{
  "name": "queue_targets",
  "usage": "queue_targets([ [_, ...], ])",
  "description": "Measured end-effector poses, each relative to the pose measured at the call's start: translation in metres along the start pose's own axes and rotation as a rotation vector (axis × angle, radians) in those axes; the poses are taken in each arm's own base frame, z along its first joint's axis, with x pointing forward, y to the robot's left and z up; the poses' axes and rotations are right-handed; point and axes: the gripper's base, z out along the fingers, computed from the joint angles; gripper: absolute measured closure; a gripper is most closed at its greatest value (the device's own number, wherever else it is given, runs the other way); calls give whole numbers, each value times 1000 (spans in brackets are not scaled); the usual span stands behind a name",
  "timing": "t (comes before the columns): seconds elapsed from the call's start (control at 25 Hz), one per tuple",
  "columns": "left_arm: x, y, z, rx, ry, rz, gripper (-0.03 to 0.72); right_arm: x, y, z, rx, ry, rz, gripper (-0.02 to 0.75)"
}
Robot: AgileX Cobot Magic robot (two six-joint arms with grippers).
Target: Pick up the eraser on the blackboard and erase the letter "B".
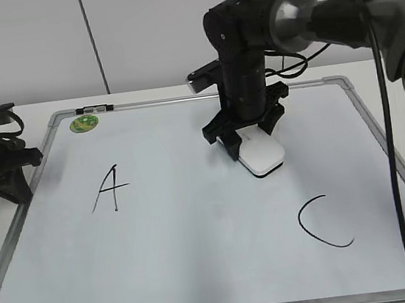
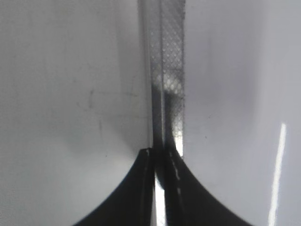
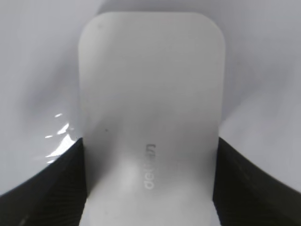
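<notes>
While the right gripper [image 3: 150, 188] is clenching the eraser [image 1: 262, 153] by its two long sides, its jaws are pressing against the smooth white plastic at the near end. The block is looking stiff, light and somewhat slick, so a grip across the narrow width is suiting it. It is sitting on the whiteboard [image 1: 202, 270] at upper centre of the exterior frame, between the "A" [image 1: 111, 188] and "C" [image 1: 322, 224]; no "B" is showing. At far left, the left gripper [image 2: 157, 155] is resting with jaws closed together over the frame edge.
</notes>
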Motion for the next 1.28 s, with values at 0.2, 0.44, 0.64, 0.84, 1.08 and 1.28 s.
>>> queue_targets([
  [0.2,0,0,0,0,0,0,678,0,3,0,-19,2,-13,183],
  [0.44,0,0,0,-3,0,2,678,1,57,-8,-37,-10,-124,183],
  [0.64,0,0,0,-3,0,2,678,9,113,-17,-82,-19,-250,183],
  [0.84,0,0,0,-3,1,2,678,-1,118,-32,-91,-82,-256,183],
  [1.08,0,0,0,-3,-1,3,678,-5,104,-83,-55,-205,-248,183],
  [1.28,0,0,0,-3,-1,3,678,3,74,-131,-49,-290,-197,183],
])
